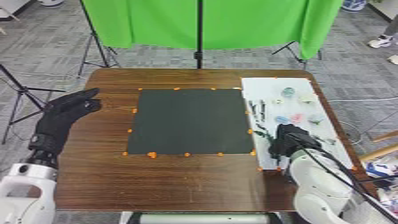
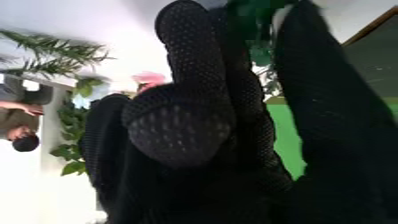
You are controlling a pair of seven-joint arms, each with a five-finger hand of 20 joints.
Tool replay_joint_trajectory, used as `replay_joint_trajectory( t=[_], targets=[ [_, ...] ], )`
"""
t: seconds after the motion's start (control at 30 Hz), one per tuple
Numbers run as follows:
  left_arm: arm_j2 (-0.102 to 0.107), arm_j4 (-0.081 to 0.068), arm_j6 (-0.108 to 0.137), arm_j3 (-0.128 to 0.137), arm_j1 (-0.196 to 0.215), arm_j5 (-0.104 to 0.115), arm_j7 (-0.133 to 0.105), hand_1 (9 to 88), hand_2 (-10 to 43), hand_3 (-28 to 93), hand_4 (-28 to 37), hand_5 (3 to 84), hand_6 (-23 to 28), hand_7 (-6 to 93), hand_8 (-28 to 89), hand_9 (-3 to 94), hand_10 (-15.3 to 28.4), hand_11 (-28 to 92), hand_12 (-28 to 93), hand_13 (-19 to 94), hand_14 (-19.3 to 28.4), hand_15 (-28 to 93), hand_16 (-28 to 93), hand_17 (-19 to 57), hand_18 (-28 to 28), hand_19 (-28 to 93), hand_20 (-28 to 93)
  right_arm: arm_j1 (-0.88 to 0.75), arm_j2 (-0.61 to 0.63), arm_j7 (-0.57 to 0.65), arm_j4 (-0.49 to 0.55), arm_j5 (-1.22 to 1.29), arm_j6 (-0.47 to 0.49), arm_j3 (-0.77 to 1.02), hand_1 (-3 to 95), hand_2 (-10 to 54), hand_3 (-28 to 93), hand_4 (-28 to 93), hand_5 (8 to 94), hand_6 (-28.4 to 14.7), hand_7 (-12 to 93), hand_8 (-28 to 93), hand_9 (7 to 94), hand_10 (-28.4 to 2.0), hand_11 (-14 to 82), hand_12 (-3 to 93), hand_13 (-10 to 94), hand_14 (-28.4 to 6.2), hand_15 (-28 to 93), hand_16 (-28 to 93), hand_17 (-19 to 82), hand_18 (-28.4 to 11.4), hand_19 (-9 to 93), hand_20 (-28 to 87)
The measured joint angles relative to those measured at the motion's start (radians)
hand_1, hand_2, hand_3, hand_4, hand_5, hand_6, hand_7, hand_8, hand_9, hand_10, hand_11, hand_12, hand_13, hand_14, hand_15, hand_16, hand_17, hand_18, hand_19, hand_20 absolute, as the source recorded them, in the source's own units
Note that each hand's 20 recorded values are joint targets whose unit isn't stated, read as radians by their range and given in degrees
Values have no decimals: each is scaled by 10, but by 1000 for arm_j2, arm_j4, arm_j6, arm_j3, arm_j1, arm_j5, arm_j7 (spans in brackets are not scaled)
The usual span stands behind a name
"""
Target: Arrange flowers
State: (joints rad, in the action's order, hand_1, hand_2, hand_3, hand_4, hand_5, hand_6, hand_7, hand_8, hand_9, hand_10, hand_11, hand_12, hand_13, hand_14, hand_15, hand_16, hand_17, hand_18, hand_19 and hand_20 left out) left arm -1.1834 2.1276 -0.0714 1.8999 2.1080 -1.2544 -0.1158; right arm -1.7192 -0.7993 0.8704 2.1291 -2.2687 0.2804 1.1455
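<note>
The left hand (image 1: 67,107) is over the table's left side, relaxed and empty. Low over the white board (image 1: 266,82) on the right is the right hand (image 1: 289,137), close below a blue flower (image 1: 282,120) and a pink flower (image 1: 297,118). Pale green blooms (image 1: 315,118) and a teal one (image 1: 288,92) lie beyond. Dark thin sprigs (image 1: 258,111) and green leaves (image 1: 264,134) are at the board's left part. In the right wrist view, the right hand (image 2: 178,130) has a dark green thing (image 2: 258,27) beside it; its grip is hidden. A pink flower (image 2: 149,79) and needle-leaved sprigs (image 2: 58,52) show too.
A dark square mat (image 1: 189,120) with orange markers round its edge lies mid-table on the brown wood (image 1: 178,185). The white board borders it on the right. Black stands and a green backdrop (image 1: 160,25) are behind the table.
</note>
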Motion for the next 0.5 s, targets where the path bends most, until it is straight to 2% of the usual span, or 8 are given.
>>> replay_joint_trajectory(
  t=[0.1,0.13,0.17,0.33,0.5],
  targets=[
    [10,1,76,2,30,12,0,330,42,611,-185,489,64,117,-60,495,155,194,103,406,198,240,-14,129,162,260,241,-5,-28,-1,-1,0,-24,2,887,-95,-269,555,822,-49,224,264,909,-127,304,392,937,-2,617,253,744,-62,919,441],
    [13,3,96,9,43,17,0,328,40,612,-185,490,64,117,-60,495,156,194,103,406,198,241,-14,128,163,261,241,-11,-38,-2,-2,0,-33,3,884,-95,-260,562,821,-48,228,264,908,-126,316,393,937,-1,622,250,747,-61,920,442],
    [14,5,104,19,58,22,0,328,39,612,-186,490,64,117,-60,495,157,193,102,405,199,242,-14,128,163,262,241,-18,-47,-3,-2,-2,-43,9,882,-95,-255,564,821,-49,232,265,906,-124,322,394,937,0,625,248,748,-60,920,442],
    [17,10,100,83,134,41,2,325,32,615,-185,489,63,117,-59,495,157,193,103,405,199,243,-15,127,164,263,239,-66,-70,-17,7,-8,-80,49,880,-95,-249,579,822,-50,244,267,905,-121,343,394,937,4,638,242,756,-59,925,442],
    [23,5,99,102,172,56,2,323,25,617,-182,488,63,118,-59,494,156,193,104,405,198,244,-14,126,164,262,237,-132,-82,-27,31,12,-95,116,877,-95,-242,582,822,-50,251,265,904,-122,354,387,937,6,644,237,758,-59,928,440]
  ],
)
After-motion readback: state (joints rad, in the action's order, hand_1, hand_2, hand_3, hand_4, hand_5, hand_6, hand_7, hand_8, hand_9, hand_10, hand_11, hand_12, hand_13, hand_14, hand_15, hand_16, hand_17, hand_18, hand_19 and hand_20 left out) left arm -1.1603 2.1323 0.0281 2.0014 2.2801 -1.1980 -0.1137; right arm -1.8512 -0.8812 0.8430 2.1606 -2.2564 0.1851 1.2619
